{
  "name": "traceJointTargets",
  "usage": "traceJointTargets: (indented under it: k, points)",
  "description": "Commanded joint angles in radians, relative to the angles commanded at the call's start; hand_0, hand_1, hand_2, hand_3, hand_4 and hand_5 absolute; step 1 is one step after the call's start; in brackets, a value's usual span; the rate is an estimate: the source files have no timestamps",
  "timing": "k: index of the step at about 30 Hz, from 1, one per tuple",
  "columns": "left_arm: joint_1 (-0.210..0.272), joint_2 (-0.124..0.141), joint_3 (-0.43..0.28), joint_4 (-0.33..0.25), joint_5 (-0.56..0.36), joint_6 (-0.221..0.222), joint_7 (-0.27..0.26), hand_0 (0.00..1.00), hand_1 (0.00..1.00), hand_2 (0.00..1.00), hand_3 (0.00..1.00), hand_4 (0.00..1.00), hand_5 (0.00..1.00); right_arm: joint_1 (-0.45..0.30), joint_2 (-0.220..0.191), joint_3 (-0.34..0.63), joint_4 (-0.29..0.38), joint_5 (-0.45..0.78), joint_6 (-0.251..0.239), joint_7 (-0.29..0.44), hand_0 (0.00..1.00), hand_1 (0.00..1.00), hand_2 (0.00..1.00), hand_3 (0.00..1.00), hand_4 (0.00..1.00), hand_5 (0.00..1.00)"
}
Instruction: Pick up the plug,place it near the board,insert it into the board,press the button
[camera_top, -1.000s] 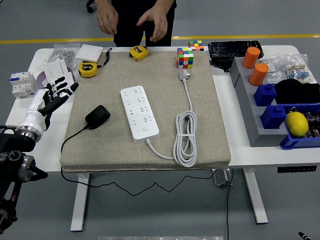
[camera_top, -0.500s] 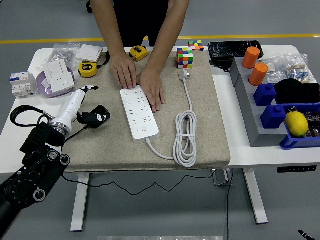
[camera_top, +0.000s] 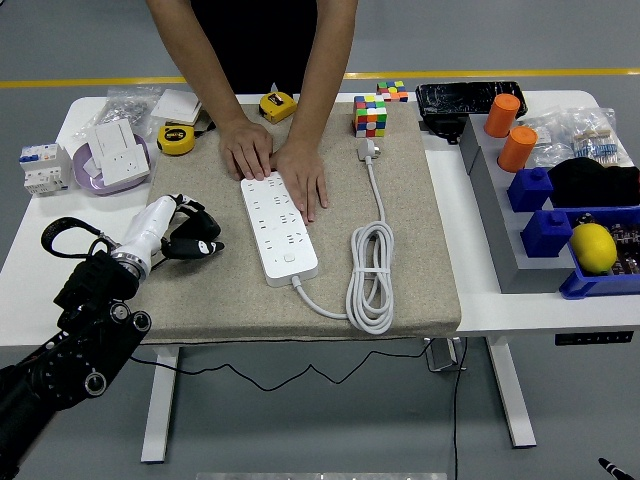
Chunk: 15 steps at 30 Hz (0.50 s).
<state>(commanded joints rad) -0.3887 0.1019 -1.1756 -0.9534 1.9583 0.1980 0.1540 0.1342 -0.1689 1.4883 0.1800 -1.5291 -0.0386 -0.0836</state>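
A black plug lies on the beige mat left of the white power strip. My left hand comes in from the lower left with its fingers curled around the plug. A person at the far side presses both hands flat on the far end of the strip. The strip's white cable lies coiled to its right. My right arm is out of view.
Yellow tape measures and a Rubik's cube sit at the mat's far edge. White sockets and a breaker lie at far left. Grey and blue bins with orange cylinders and a lemon stand at right.
The person's hands came down onto the power strip and hold it. My left hand swung in from the table's left side to the plug and closed on it.
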Motion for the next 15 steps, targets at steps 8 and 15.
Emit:
traceJointTargets:
  k: [8, 15]
  points:
    - [0.004, -0.004, -0.018, 0.03, 0.023, 0.014, -0.012, 0.763, 0.688, 0.575, 0.59, 0.998, 0.425, -0.004, -0.004, -0.002, 0.0, 0.001, 0.004, 0.003, 0.998, 0.842, 0.746, 0.752, 0.998, 0.805]
    - [0.003, -0.006, -0.021, 0.049, 0.085, 0.028, -0.012, 0.637, 0.567, 0.473, 0.509, 0.998, 0.412, -0.002, -0.009, 0.004, 0.0, -0.002, 0.003, 0.003, 0.998, 0.84, 0.744, 0.75, 0.998, 0.804]
